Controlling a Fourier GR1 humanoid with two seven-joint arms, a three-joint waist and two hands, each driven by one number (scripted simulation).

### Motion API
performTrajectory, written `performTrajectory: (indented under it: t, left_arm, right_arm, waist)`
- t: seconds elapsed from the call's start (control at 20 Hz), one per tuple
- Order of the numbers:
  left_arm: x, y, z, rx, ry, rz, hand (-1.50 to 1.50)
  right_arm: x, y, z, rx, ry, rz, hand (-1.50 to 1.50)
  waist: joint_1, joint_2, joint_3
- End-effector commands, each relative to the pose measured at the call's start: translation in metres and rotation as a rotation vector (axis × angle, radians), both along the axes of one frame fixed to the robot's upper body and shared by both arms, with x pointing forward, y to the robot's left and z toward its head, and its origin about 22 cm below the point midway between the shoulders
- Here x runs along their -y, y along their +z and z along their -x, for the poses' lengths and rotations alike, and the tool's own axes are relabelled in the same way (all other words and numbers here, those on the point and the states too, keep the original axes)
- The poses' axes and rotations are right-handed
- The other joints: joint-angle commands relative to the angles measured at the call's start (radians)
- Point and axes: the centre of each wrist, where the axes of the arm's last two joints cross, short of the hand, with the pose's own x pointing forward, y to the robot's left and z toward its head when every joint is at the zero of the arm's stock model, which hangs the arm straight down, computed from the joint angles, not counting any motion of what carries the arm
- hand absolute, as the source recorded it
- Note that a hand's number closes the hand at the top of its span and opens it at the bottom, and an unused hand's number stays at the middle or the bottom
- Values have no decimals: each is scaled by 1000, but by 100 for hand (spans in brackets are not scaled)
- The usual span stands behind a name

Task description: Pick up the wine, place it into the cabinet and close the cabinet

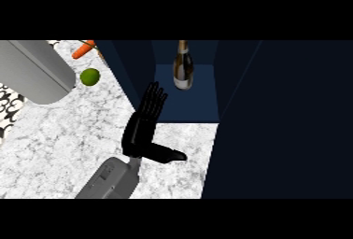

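One left hand (141, 135) is seen over the marble counter (62, 140), fingers held straight, thumb spread sideways, nothing gripped. Its fingertips are placed inside the open cabinet (186, 105), by its left side wall. Further back, the wine bottle (183, 65) is set inside the cabinet, apart from the hand.
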Motion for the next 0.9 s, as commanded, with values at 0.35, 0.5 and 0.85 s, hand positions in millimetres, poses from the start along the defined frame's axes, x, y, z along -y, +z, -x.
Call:
performTrajectory:
  t: [0.35, 0.5, 0.85]
  left_arm:
    - [-46, -9, 61, 5, 32, 55, -150]
    - [-71, 7, 56, 27, 61, 41, -150]
    - [-118, 18, 59, 85, 103, -1, -150]
  right_arm:
    - [-2, 55, 31, 10, 181, -29, -150]
    - [-2, 49, 26, -22, 252, -62, -150]
    - [-10, 43, 29, -69, 529, 57, 150]
  waist:
    - [-16, 6, -1]
    - [-12, 6, 0]
    - [-10, 8, -1]
